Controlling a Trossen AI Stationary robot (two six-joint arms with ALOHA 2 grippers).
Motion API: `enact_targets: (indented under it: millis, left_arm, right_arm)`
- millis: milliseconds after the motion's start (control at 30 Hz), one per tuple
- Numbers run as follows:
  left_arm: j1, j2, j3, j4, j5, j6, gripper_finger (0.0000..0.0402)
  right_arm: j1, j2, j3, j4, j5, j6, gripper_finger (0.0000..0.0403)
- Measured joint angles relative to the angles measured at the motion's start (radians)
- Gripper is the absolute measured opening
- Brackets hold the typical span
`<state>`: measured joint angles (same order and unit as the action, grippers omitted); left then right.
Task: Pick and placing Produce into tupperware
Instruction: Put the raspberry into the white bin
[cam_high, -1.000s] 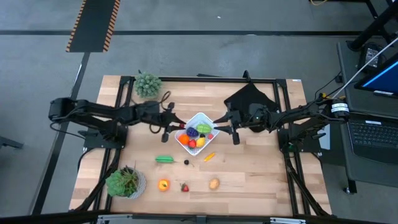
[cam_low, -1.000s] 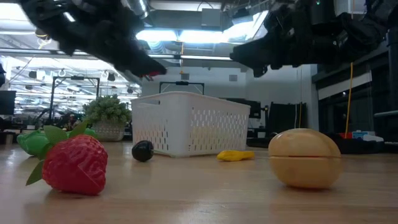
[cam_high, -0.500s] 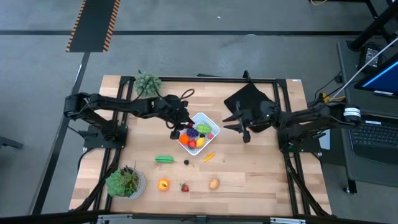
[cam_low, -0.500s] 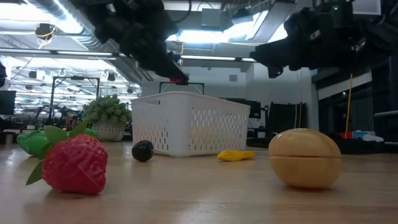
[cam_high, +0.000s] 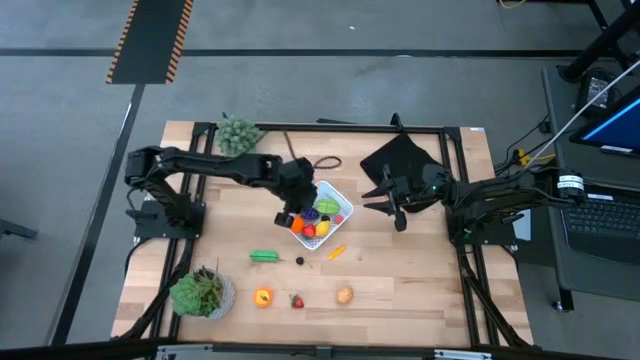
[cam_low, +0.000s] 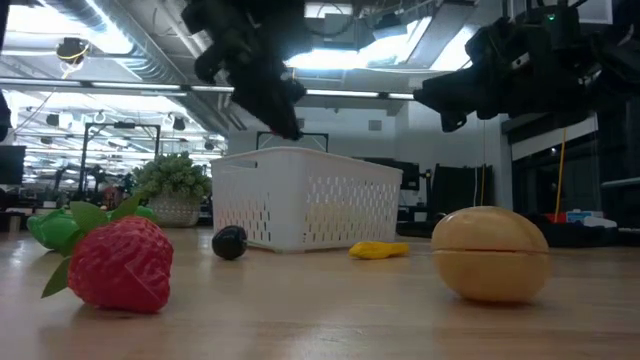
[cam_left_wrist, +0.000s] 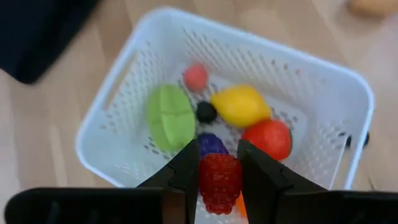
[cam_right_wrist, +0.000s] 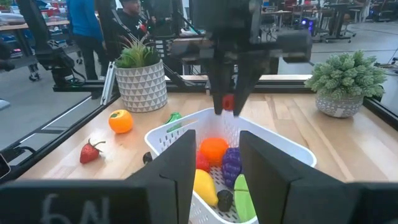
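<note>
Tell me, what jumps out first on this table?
The left gripper hangs over the white tupperware mid-table, pinching a red raspberry above the colourful produce inside. The right gripper waits beside it, and a strawberry lies near the table's front edge.

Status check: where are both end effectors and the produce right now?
Left end effector over the tupperware, shut on a raspberry. Right end effector waits beside the tupperware, empty. No obstruction seen.

grey floor (cam_high: 330, 85), wooden table (cam_high: 400, 285), ceiling lights (cam_low: 330, 58)
</note>
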<state>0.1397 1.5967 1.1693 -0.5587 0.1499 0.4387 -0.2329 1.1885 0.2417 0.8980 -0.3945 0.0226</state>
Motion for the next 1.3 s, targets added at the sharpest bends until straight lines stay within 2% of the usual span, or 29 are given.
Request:
enact_targets:
  millis: [133, 367, 500, 667, 967, 1133, 1300]
  left_arm:
    - [-0.029, 0.077, 0.064, -0.094, -0.053, 0.021, 0.0082]
    - [-0.083, 0.155, 0.137, -0.097, -0.088, 0.060, 0.0082]
    - [-0.090, 0.201, 0.147, -0.108, -0.138, 0.066, 0.0082]
    - [-0.090, 0.251, 0.147, -0.115, -0.146, 0.066, 0.0083]
    - [-0.091, 0.263, 0.147, -0.112, -0.139, 0.062, 0.0086]
    - [-0.091, 0.263, 0.147, -0.111, -0.131, -0.008, 0.0105]
    - [-0.091, 0.263, 0.147, -0.105, -0.125, -0.015, 0.0121]
  right_arm:
    - [0.000, 0.000, 0.000, -0.006, 0.000, 0.000, 0.0126]
    - [0.000, 0.000, 0.000, -0.011, 0.000, 0.000, 0.0127]
    - [0.000, 0.000, 0.000, -0.012, 0.000, 0.000, 0.0127]
    - [0.000, 0.000, 0.000, -0.018, 0.000, -0.002, 0.0127]
    - [0.000, 0.001, 0.000, -0.027, 0.000, -0.005, 0.0127]
    - [0.000, 0.001, 0.000, -0.027, 0.001, -0.005, 0.0127]
    - [0.000, 0.001, 0.000, -0.027, 0.001, -0.005, 0.0127]
